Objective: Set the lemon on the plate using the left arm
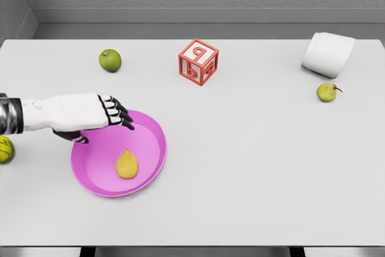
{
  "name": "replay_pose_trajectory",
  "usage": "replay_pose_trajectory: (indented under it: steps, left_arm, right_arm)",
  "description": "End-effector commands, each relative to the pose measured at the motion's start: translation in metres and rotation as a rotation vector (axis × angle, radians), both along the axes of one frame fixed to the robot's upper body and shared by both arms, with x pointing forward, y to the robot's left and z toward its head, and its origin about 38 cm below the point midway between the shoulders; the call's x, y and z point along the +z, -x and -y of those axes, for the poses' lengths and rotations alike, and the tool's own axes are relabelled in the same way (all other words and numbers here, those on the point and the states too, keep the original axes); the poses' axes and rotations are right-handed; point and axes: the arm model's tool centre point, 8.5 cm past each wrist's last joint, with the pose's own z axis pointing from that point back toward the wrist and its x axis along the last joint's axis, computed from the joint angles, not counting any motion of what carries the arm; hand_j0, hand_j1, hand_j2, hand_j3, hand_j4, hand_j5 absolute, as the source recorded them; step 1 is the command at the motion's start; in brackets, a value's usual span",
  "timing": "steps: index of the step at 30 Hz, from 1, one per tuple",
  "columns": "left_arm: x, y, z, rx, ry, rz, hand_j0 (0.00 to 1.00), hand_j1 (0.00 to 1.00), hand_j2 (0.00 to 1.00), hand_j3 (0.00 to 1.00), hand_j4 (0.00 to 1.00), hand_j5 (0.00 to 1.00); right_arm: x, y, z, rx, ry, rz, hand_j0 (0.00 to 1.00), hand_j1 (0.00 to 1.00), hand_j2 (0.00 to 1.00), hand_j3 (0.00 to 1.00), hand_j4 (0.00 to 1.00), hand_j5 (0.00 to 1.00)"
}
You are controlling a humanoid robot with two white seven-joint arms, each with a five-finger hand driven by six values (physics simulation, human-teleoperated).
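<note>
A yellow lemon [126,164] lies inside the magenta plate [153,159] at the lower left of the white table. My left hand [103,118] hovers over the plate's upper left rim, up and to the left of the lemon and apart from it. Its dark fingers are relaxed and hold nothing. The white forearm [51,113] comes in from the left edge. No right arm shows.
A green apple [110,60] sits at the back left. A red letter block [198,62] stands at the back middle. A white roll [328,54] and a small green pear [326,92] lie at the right. A yellow-green ball [5,149] peeks in at the left edge.
</note>
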Motion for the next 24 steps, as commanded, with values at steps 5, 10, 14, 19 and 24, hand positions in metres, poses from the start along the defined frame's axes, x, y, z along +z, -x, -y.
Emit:
replay_pose_trajectory:
  steps: [5, 10, 14, 19, 24]
  left_arm:
    - [0.024, -0.003, -0.013, 0.034, 0.061, 0.017, 1.0, 1.0, 1.0, 1.0, 1.0, 1.0]
    - [0.038, -0.004, -0.018, 0.049, 0.238, -0.057, 1.0, 1.0, 1.0, 1.0, 1.0, 1.0]
    - [0.04, -0.007, -0.037, 0.112, 0.33, -0.088, 1.0, 1.0, 1.0, 1.0, 1.0, 1.0]
    - [0.025, -0.003, -0.069, 0.22, 0.345, -0.104, 1.0, 1.0, 1.0, 1.0, 1.0, 1.0]
    - [0.029, -0.006, -0.08, 0.254, 0.359, -0.086, 1.0, 1.0, 1.0, 1.0, 1.0, 1.0]
  right_arm:
    - [0.0, 0.0, 0.0, 0.0, 0.0, 0.0, 1.0, 1.0, 1.0, 1.0, 1.0, 1.0]
    - [0.0, 0.0, 0.0, -0.001, -0.001, 0.0, 1.0, 1.0, 1.0, 1.0, 1.0, 1.0]
    - [0.0, 0.0, 0.0, -0.002, 0.0, 0.0, 1.0, 1.0, 1.0, 1.0, 1.0, 1.0]
    - [0.0, 0.0, 0.0, 0.0, 0.0, 0.0, 1.0, 1.0, 1.0, 1.0, 1.0, 1.0]
    - [0.0, 0.0, 0.0, -0.001, -0.001, 0.0, 1.0, 1.0, 1.0, 1.0, 1.0, 1.0]
